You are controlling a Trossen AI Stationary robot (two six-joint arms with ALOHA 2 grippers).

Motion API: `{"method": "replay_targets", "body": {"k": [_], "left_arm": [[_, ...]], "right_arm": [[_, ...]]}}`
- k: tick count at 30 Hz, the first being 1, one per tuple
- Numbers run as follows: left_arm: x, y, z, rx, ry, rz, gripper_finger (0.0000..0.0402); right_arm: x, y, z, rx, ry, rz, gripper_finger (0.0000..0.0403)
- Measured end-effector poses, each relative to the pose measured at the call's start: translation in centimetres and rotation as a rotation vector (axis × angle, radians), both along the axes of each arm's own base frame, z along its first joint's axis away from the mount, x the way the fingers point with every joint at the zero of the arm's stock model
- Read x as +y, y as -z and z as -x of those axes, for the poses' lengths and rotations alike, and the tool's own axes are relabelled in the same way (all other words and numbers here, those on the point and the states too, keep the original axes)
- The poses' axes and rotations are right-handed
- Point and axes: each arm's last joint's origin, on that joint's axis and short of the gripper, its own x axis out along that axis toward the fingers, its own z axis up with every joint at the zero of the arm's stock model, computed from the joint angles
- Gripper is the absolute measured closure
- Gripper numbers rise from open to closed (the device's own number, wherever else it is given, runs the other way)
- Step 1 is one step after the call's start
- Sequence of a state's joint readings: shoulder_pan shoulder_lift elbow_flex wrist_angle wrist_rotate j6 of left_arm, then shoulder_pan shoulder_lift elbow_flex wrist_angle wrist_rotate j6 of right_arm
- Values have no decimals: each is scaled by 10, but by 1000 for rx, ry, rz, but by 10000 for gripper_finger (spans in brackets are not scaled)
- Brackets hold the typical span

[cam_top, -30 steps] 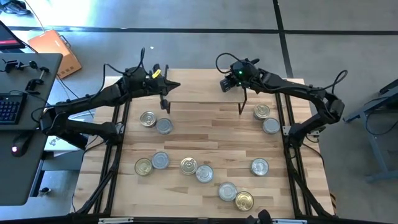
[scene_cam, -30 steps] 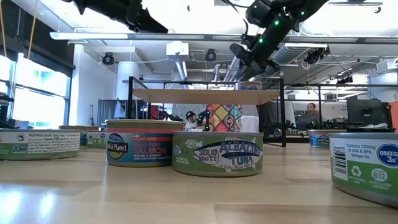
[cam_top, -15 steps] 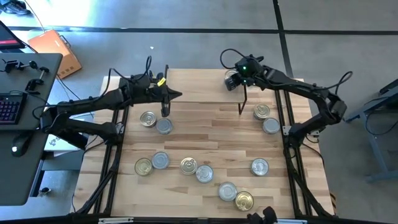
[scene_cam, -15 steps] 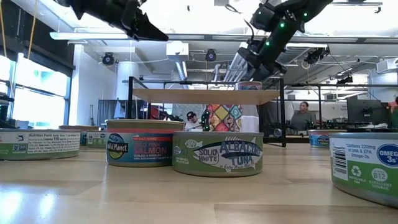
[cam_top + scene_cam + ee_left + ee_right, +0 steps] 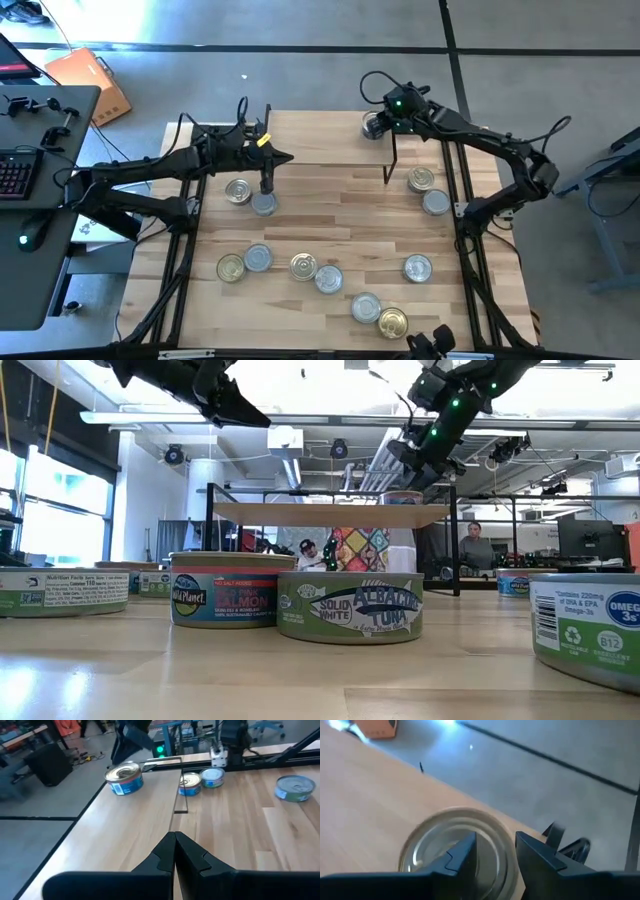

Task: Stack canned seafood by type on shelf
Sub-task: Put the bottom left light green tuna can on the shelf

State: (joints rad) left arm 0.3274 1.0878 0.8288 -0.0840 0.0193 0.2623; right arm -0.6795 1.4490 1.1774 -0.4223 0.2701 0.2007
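The shelf (image 5: 320, 140) is a light-wood board on black legs at the table's back. One silver-lidded can (image 5: 373, 126) stands on its far right corner, also seen as a can (image 5: 402, 497) and a can (image 5: 124, 777). My right gripper (image 5: 382, 120) hovers just over this can (image 5: 457, 847), open, its fingers (image 5: 462, 852) above the lid and not around it. My left gripper (image 5: 287, 156) is shut and holds nothing, above the shelf's left end, fingertips (image 5: 175, 837) pressed together. Several gold-lidded and silver-lidded cans lie on the table, such as a gold one (image 5: 237, 191).
Two cans (image 5: 422, 180) sit by the shelf's right leg (image 5: 388, 170). A row of cans (image 5: 304, 266) runs across the table's front half, with a salmon tin (image 5: 232, 592) and a tuna tin (image 5: 350, 607) closest in the low view. A person (image 5: 472, 545) sits far behind.
My right gripper has shifted toward the shelf's far right corner, over the can standing there. My left gripper slid a little toward the table's front above the shelf's left end.
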Motion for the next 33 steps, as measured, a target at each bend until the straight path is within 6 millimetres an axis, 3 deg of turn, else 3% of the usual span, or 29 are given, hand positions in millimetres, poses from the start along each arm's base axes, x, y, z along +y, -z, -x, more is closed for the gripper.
{"method": "replay_targets", "body": {"k": [4,7,11,14,19,23,28,33], "left_arm": [[-5,0,-1,8,-16,-14,401],[-10,1,-3,15,3,-19,402],[-19,22,-5,-8,53,-33,402],[-29,40,-5,-22,140,-41,402],[-51,50,-5,-39,393,-70,401],[-64,52,-5,-13,463,-58,402],[-80,60,-3,69,506,22,402],[-96,73,4,217,410,109,402]], "right_arm": [[9,-14,0,-23,-52,66,275],[24,-20,-5,-21,-251,74,275],[58,-27,-22,-84,-524,46,275],[95,-24,-42,-121,-742,34,275],[164,7,-63,-224,-1056,107,275],[207,44,-59,-356,-1161,124,275],[237,74,-42,-461,-1193,194,275],[248,85,-33,-457,-1020,230,272]]}}
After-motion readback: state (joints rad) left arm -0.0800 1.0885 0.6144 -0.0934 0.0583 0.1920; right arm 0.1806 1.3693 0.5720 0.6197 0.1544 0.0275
